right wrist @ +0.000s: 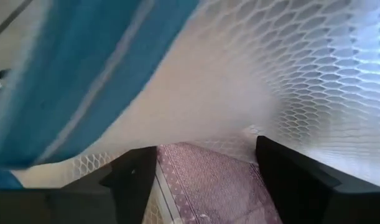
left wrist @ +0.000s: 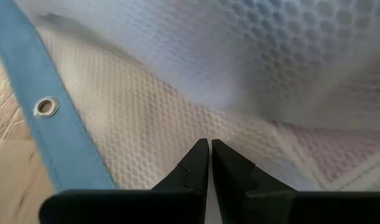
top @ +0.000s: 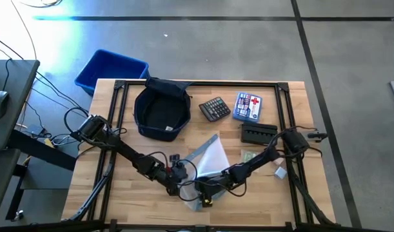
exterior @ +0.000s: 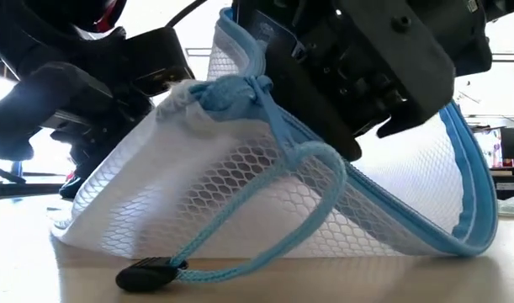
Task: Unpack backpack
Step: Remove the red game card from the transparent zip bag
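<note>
The dark navy backpack (top: 161,111) lies open on the far part of the table, and neither gripper touches it. Both grippers work at a white mesh pouch (top: 211,154) with light blue trim near the table's near edge. My left gripper (left wrist: 209,144) is shut on the mesh. My right gripper (right wrist: 208,174) is open, its fingers spread under the raised mesh, with a pink patterned thing (right wrist: 202,186) showing ahead between them. In the low view the pouch (exterior: 265,194) stands up like a tent. Its blue cord (exterior: 273,181) hangs in a loop, and the black cord lock (exterior: 147,273) lies on the table. My left gripper pinches the pouch's white mesh wall (left wrist: 196,124) between its two shut fingers, a little way in from the blue trimmed edge with the metal eyelet (left wrist: 45,107). The pouch's top is held up and its lower edge (exterior: 240,252) rests on the table. My right gripper has mesh close over its open fingers; whether it touches, I cannot tell.
A calculator (top: 215,108), a blue first aid box (top: 247,106) and a flat black case (top: 258,133) lie on the right half of the table. A small greenish thing (top: 248,156) lies near the right arm. A bright blue bin (top: 109,69) stands on the floor beyond the far left corner.
</note>
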### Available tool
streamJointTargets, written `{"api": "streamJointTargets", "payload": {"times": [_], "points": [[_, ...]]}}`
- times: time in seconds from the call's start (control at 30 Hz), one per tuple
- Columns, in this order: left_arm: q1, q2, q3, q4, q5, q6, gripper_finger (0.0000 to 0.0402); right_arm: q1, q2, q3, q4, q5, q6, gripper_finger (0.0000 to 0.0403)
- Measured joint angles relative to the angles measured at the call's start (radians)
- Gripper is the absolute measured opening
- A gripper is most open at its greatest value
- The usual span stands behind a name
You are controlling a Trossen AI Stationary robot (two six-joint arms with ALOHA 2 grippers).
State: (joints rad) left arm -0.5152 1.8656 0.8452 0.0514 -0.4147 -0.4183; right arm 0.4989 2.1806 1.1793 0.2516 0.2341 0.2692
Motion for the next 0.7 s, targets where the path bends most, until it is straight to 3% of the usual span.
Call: {"api": "streamJointTargets", "payload": {"times": [0.2, 0.3, 0.7], "points": [[-0.005, -0.002, 0.001, -0.082, -0.033, -0.001, 0.0, 0.024, -0.044, -0.006, -0.092, -0.008, 0.045, 0.0138], [-0.006, -0.002, 0.001, -0.116, -0.046, -0.014, 0.0, 0.047, -0.076, -0.008, -0.14, -0.01, 0.052, 0.0107], [-0.022, -0.004, -0.001, -0.17, -0.086, -0.025, 0.0, 0.121, -0.112, -0.01, -0.245, 0.148, 0.117, 0.0088]]}}
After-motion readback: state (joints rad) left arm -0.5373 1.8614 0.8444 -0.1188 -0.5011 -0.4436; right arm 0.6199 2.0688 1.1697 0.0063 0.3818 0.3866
